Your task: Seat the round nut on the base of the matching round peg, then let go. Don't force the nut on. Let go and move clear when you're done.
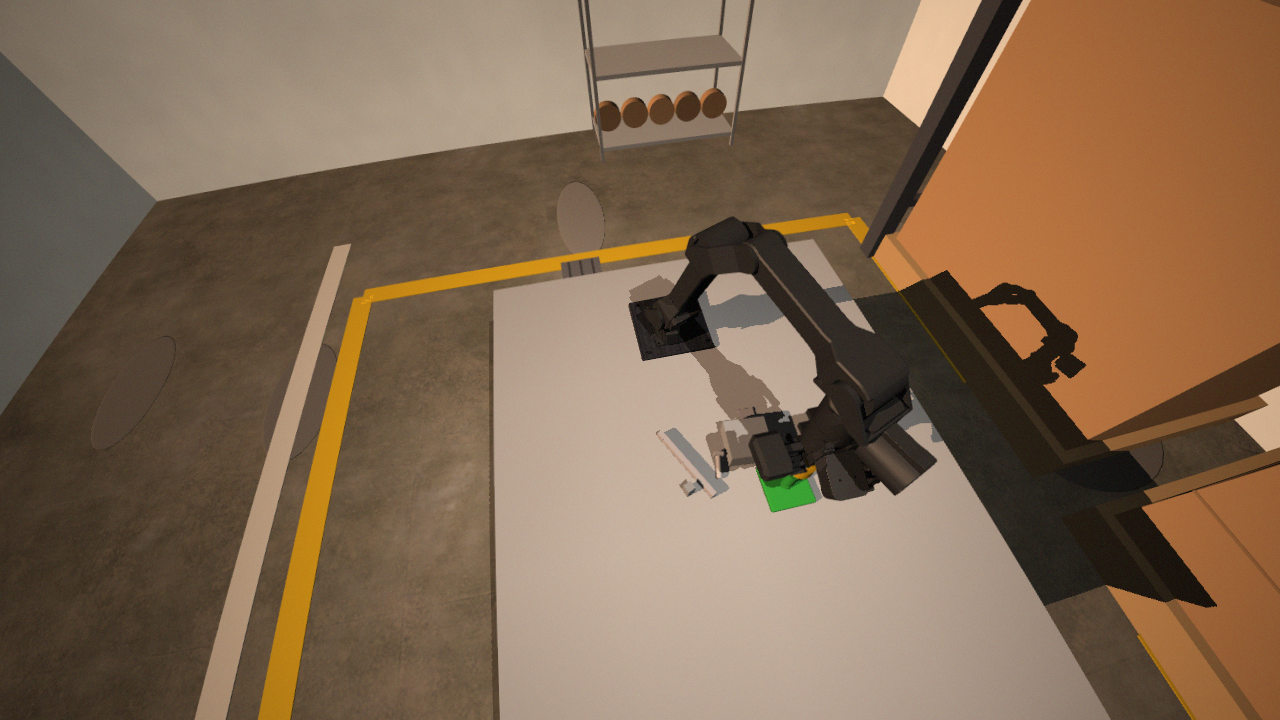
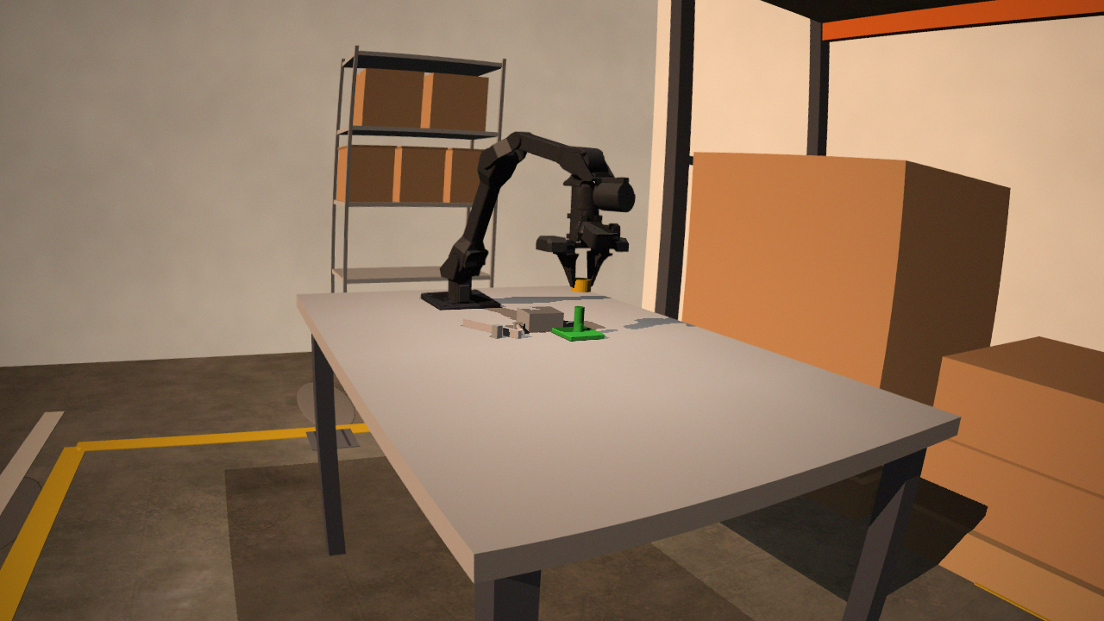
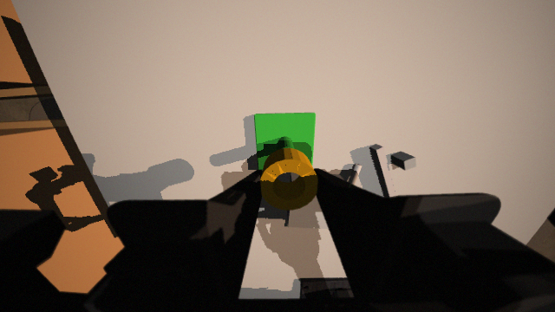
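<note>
My gripper [image 2: 581, 284] [image 3: 287, 174] is shut on the round orange nut [image 2: 581, 285] [image 3: 288, 184] [image 1: 807, 468] and holds it in the air. The nut hangs directly above the green round peg [image 2: 578, 317] [image 3: 284, 141], with a clear gap to the peg's top in the exterior view. The peg stands upright on its flat green square base [image 1: 789, 492] [image 2: 573, 334] [image 3: 284, 126] on the table [image 1: 716, 608] [image 2: 617, 401]. In the top view the gripper and wrist hide the peg and part of the base.
A grey block [image 2: 540, 316] [image 1: 735, 438] lies just beside the green base. A long grey bar [image 1: 687, 461] [image 2: 479, 324] [image 3: 378, 169] and a small cube [image 3: 402, 160] lie further to that side. A large orange box [image 2: 833, 254] stands beside the table.
</note>
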You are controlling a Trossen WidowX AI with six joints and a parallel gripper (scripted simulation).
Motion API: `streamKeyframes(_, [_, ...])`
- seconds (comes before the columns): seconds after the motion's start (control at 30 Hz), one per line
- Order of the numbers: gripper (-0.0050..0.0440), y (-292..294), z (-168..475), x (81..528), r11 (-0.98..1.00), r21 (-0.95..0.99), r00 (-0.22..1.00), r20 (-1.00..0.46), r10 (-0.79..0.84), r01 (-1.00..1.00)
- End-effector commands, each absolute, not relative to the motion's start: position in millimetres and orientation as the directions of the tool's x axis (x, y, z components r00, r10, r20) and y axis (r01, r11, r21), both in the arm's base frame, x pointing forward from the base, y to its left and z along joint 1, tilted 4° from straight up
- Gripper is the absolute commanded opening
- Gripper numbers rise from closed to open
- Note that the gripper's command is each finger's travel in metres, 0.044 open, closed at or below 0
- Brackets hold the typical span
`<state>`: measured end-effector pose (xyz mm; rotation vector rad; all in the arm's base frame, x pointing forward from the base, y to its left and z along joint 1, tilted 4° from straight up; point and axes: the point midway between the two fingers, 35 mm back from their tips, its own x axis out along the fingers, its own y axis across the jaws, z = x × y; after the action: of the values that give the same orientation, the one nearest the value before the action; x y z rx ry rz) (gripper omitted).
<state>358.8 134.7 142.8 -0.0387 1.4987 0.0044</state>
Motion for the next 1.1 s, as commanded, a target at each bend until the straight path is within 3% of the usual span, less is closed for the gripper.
streamKeyframes(0.0, [-0.0050,134.7,142.5,361.4,1.000,-0.021,0.088,-0.996,-0.019,-0.021])
streamKeyframes(1.07, [-0.0050,134.3,124.9,363.6,1.000,-0.021,0.088,-0.996,-0.019,-0.021])
